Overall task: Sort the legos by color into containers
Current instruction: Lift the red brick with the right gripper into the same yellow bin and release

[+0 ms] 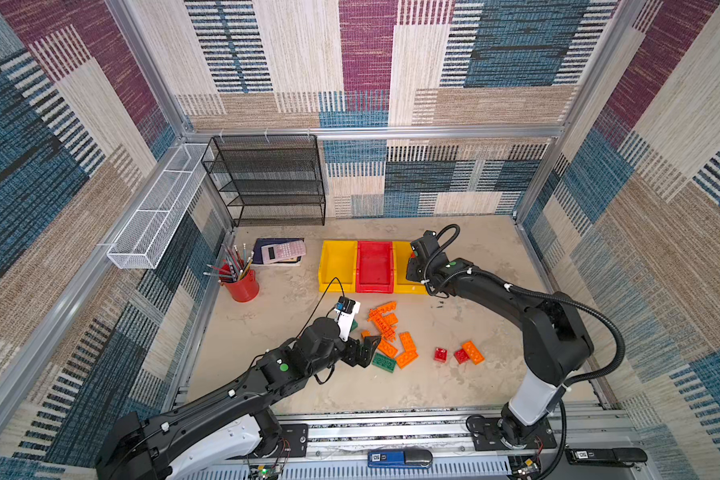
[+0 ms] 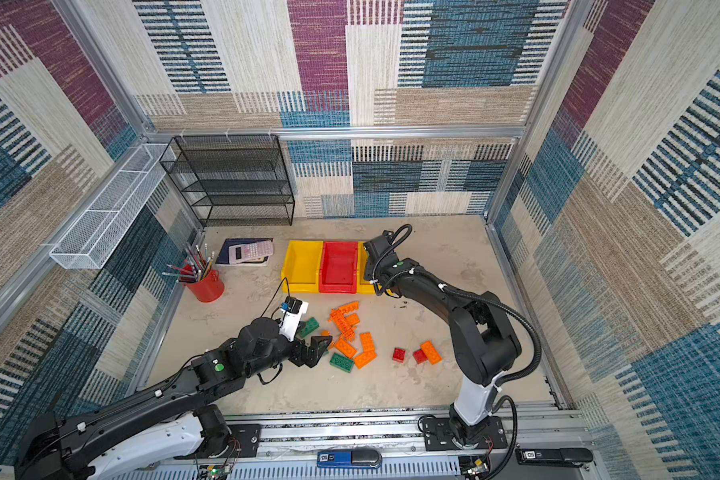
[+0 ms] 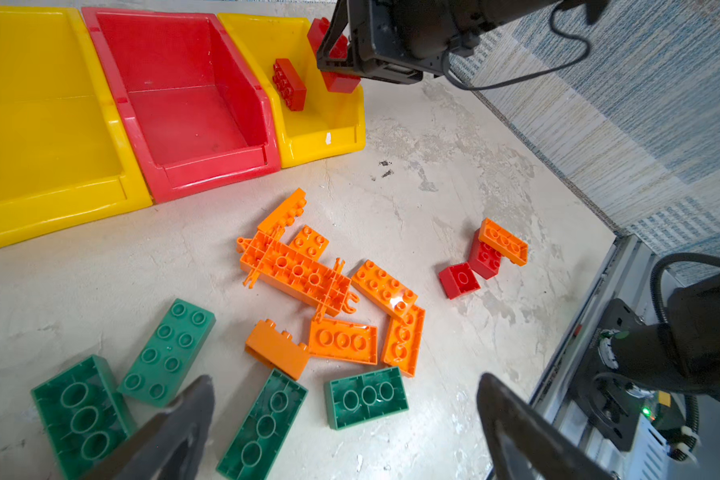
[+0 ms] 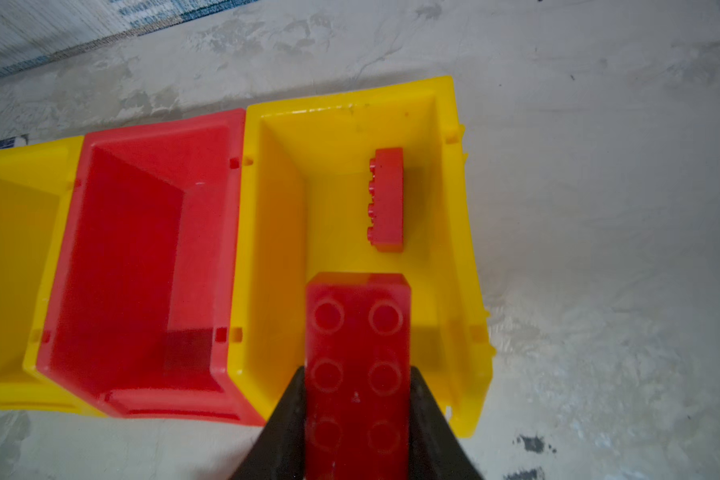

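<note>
Bins in a row: left yellow bin (image 3: 38, 124), red bin (image 3: 184, 83), right yellow bin (image 4: 350, 102) holding one red brick (image 4: 387, 199). Right gripper (image 4: 357, 374) clamped on long red brick (image 4: 358, 324) over right yellow bin. Left gripper (image 3: 345, 381) jaws apart above loose green bricks (image 3: 167, 353), orange bricks (image 3: 296, 274).

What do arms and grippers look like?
The left arm and right arm are black, each with a white link near the base and a green dot by the wrist. A ribbed black hose runs along the right arm. The left gripper and right gripper have dark tapered fingers.
</note>
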`<control>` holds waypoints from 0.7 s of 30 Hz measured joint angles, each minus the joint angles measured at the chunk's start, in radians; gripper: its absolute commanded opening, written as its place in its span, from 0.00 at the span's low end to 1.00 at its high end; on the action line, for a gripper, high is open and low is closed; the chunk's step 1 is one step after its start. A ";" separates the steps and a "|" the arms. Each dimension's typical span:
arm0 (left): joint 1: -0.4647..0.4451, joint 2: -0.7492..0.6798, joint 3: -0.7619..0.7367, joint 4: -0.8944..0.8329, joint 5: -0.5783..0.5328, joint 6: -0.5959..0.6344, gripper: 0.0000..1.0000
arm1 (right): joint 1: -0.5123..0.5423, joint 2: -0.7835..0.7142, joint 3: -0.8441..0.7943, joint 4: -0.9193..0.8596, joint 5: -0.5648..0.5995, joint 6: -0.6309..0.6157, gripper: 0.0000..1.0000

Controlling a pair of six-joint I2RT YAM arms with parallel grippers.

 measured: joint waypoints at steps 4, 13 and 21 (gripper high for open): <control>0.002 0.003 0.008 -0.005 -0.008 0.000 0.99 | -0.018 0.096 0.065 0.016 -0.032 -0.040 0.35; 0.001 0.004 0.012 -0.019 -0.037 -0.002 0.99 | -0.053 0.241 0.222 0.026 -0.061 -0.099 0.59; 0.001 -0.030 0.011 -0.024 -0.055 -0.024 0.99 | -0.043 0.095 0.091 0.023 -0.092 -0.113 0.63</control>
